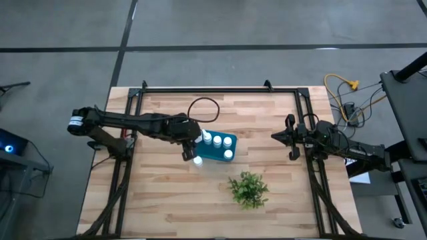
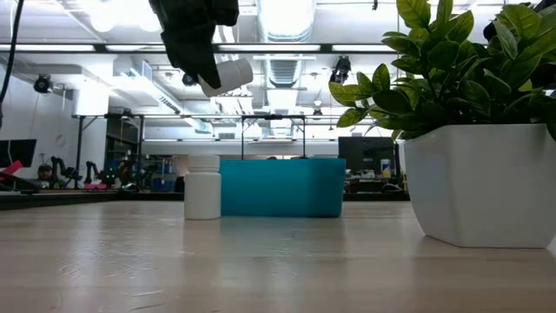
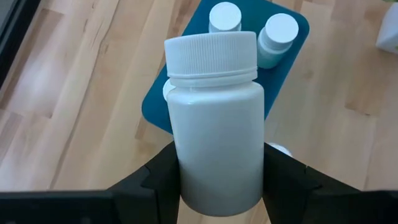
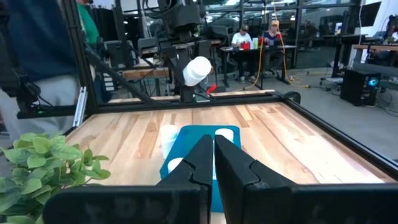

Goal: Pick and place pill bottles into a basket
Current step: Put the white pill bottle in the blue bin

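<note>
My left gripper (image 1: pixel 191 142) is shut on a white pill bottle (image 3: pixel 214 124) and holds it high above the table, at the left end of the teal basket (image 1: pixel 215 152). The low view shows that bottle (image 2: pixel 228 74) tilted in the air. Several white bottles (image 1: pixel 229 141) stand in the basket. One more bottle (image 2: pixel 202 186) stands on the table just near-left of the basket (image 2: pixel 282 187). My right gripper (image 1: pixel 291 139) is shut and empty at the table's right side; its wrist view shows the fingers (image 4: pixel 213 155) closed together. My left gripper pinches the bottle's body, at its lower half (image 3: pixel 214 180), between its two fingers (image 3: pixel 163 180), one on each side. The bottle lies across the fingers with its ribbed cap (image 3: pixel 211 53) pointing to the right. It is lifted clear and tilted.
A small green plant (image 1: pixel 248 189) in a white pot (image 2: pixel 482 183) stands near the table's front, right of the basket. A black cable loop (image 1: pixel 203 107) lies at the far side. A black frame (image 1: pixel 220 89) runs round the table's edges.
</note>
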Controlling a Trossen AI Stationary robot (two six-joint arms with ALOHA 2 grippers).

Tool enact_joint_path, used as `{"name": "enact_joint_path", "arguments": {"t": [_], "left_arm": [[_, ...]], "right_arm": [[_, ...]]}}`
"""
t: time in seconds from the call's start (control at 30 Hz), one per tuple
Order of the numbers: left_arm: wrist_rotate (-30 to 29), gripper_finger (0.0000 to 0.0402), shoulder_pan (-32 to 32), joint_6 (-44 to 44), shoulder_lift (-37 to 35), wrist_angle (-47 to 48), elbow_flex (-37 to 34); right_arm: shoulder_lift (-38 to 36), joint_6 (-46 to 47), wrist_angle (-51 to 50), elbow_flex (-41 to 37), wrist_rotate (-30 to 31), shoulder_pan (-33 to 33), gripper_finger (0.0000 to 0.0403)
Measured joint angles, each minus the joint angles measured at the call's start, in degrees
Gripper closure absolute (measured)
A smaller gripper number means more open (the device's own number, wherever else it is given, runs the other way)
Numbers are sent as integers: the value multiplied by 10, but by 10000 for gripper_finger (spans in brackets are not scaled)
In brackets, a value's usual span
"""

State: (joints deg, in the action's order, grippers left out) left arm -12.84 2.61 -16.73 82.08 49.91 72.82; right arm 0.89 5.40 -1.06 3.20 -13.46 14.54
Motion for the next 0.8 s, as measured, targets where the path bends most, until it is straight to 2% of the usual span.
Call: {"name": "enact_joint_path", "arguments": {"t": [0.27, 0.8], "left_arm": [[3, 245, 0, 53, 0, 0, 0], [6, 245, 0, 55, -1, -2, 0]], "right_arm": [[0, 2, 3, 0, 0, 0, 394], [2, 5, 8, 0, 19, 0, 394]]}}
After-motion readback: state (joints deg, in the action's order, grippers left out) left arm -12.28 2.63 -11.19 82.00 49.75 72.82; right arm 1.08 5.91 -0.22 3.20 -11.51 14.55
